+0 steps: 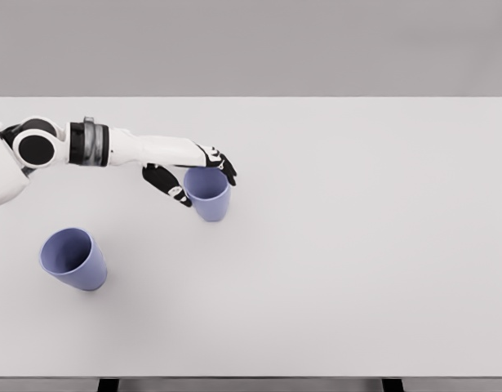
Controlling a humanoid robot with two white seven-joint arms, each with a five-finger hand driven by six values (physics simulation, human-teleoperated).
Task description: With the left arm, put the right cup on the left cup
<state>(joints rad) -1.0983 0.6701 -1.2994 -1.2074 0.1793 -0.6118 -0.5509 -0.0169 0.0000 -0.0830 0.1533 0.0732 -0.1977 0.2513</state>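
Bright, even, diffuse light; faint soft shadows under the cups (208,194) on the table (357,245); slightly soft render

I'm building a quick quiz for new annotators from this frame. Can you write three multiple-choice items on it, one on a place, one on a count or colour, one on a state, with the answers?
1. Where is the left hand?
A. At the right cup, fingers on either side of its rim
B. Over the left cup
C. Off the table, hanging at the robot's side

2. How many cups stand on the table, and of what colour?
A. One, white
B. Two, both blue-violet
C. Three, red

3. What is the state of the left cup?
A. Lying on its side
B. Upside down
C. Upright, mouth open, nothing stacked in it

Answers:
1. A, as the dark fingers bracket that cup's rim.
2. B, as two cups of the same blue-violet show.
3. C, as its hollow inside is visible and it stands apart from the hand.
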